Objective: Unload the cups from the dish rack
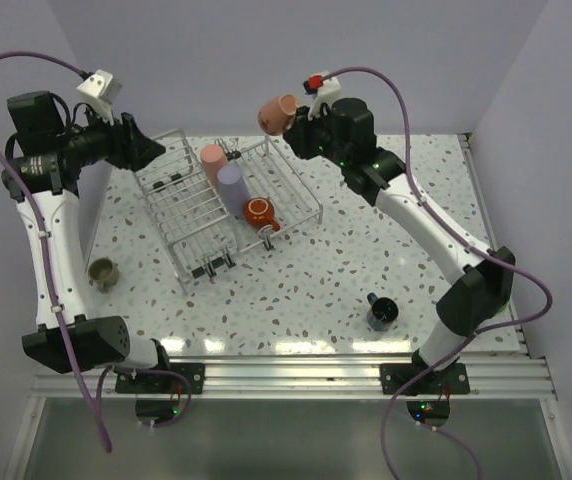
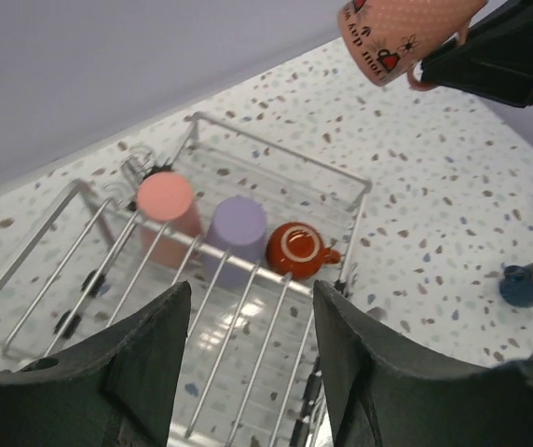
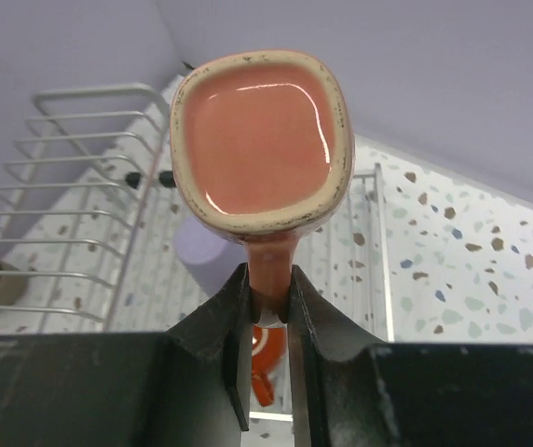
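Note:
The wire dish rack [image 1: 191, 215] stands at the table's back left. Three cups stand upside down in its right section: pink [image 1: 213, 158], lavender [image 1: 230, 180] and orange-red [image 1: 259, 211]. My right gripper [image 1: 298, 122] is shut on the handle of a salmon cup [image 1: 278, 113], holding it in the air above the rack's far right corner. In the right wrist view the fingers pinch that handle [image 3: 270, 279] below the cup's mouth [image 3: 262, 140]. My left gripper [image 2: 251, 298] hangs open and empty over the rack's [image 2: 276, 154] left section, short of the pink cup [image 2: 167, 200].
A beige cup [image 1: 102, 273] stands on the table left of the rack. A dark blue-black cup [image 1: 382, 313] lies front right, near the right arm's base. Walls close in at the back and both sides.

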Available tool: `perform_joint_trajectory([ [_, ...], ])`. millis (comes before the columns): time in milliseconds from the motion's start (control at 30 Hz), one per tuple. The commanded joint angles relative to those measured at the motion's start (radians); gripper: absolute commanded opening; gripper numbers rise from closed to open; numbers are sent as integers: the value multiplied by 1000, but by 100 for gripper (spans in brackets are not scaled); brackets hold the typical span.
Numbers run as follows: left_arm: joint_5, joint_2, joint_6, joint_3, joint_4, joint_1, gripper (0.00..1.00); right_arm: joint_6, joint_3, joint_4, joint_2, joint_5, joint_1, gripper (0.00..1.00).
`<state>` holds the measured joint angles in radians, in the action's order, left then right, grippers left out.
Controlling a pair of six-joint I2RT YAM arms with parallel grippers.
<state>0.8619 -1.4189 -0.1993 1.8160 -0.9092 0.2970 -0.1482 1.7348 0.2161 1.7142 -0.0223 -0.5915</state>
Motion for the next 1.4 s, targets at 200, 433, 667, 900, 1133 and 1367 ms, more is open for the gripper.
perform_joint_trajectory([
  [200, 267, 77, 519, -196, 613, -199, 65, -313, -202, -363, -249, -208, -2, 0],
  [433, 315, 55, 817, -299, 1015, -334, 67, -488, -291, -540, -294, -268, -33, 0],
  [667, 313, 26, 906, -316, 1121, -358, 67, -524, -311, -589, -289, -289, -73, 0],
  [900, 310, 11, 919, -305, 1141, -366, 61, -570, -316, -627, -258, -318, -108, 0],
  [1133, 351, 26, 1025, -320, 1293, -368, 31, -619, -308, -670, -211, -357, -116, 0],
  [1367, 371, 49, 1078, -362, 1354, -368, 0, -639, -305, -666, -179, -377, -116, 0],
])
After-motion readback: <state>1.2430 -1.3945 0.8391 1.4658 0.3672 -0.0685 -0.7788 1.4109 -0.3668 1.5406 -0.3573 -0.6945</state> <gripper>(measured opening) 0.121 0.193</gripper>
